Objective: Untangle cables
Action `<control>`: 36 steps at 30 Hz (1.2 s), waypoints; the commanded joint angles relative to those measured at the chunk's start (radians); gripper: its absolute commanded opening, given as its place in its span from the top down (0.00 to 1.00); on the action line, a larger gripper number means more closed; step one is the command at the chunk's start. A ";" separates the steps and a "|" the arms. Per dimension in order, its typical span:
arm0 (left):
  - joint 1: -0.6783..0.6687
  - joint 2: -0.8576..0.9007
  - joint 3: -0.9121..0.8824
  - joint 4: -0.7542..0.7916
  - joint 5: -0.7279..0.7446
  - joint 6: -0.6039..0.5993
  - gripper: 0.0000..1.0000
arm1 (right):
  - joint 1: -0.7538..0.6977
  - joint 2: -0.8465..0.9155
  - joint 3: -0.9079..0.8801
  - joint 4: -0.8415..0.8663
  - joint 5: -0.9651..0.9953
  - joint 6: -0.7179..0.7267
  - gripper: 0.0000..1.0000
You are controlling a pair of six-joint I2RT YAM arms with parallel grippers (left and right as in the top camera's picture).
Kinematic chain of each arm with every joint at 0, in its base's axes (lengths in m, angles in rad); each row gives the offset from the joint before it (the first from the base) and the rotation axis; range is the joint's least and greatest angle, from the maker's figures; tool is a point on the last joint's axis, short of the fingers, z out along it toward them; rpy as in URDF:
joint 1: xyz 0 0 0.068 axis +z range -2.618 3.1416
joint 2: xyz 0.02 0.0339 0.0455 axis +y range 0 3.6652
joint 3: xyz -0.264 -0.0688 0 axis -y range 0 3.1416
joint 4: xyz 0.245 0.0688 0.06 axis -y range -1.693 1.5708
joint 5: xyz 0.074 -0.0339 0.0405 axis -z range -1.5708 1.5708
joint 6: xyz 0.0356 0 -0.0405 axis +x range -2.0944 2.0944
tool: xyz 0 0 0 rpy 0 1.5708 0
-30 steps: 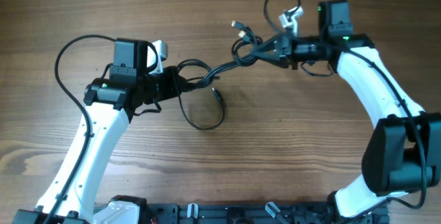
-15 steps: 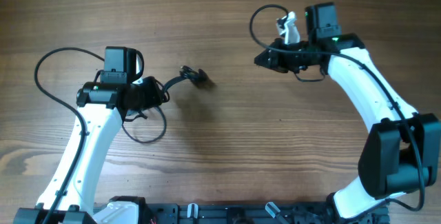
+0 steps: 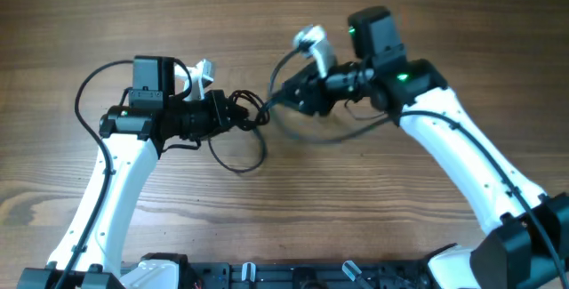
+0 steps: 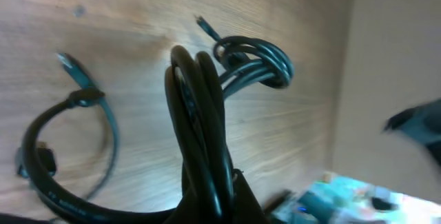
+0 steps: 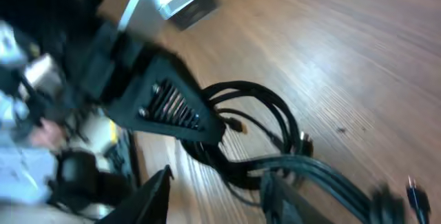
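Note:
The cables are thin black cords. In the overhead view a knotted bunch (image 3: 250,111) sits at the tip of my left gripper (image 3: 229,116), and one loop (image 3: 242,157) curls toward the table's near side. In the left wrist view several cords (image 4: 204,134) rise from between the jaws to a knot (image 4: 256,65), and plug ends (image 4: 71,66) hang above the wood. My left gripper is shut on these cords. My right gripper (image 3: 286,95) is close to the knot's right side. Its fingers (image 5: 215,198) stand wide apart, with blurred cords (image 5: 303,163) running across the right finger.
The wooden table (image 3: 400,209) lies under both arms. The left arm's own thick wire (image 3: 89,89) arcs at the left. A white part of the right wrist (image 3: 311,40) sits above the right gripper. The robot base rail (image 3: 284,276) runs along the near edge.
The right gripper was apart from the bundle. Now the right arm has swung left, back to the knot at the left gripper. The left gripper still holds its cords.

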 commanded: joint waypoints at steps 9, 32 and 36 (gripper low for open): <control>0.152 -0.007 0.003 -0.092 0.415 -0.081 0.96 | 0.177 0.003 0.012 -0.055 0.100 -0.375 0.50; 0.152 -0.007 0.003 -0.097 0.478 -0.029 0.96 | 0.039 0.032 0.012 0.043 0.003 -0.210 0.96; 0.152 -0.007 0.003 -0.174 0.151 -0.029 0.96 | -0.090 -0.014 0.012 0.106 -0.087 -0.019 0.96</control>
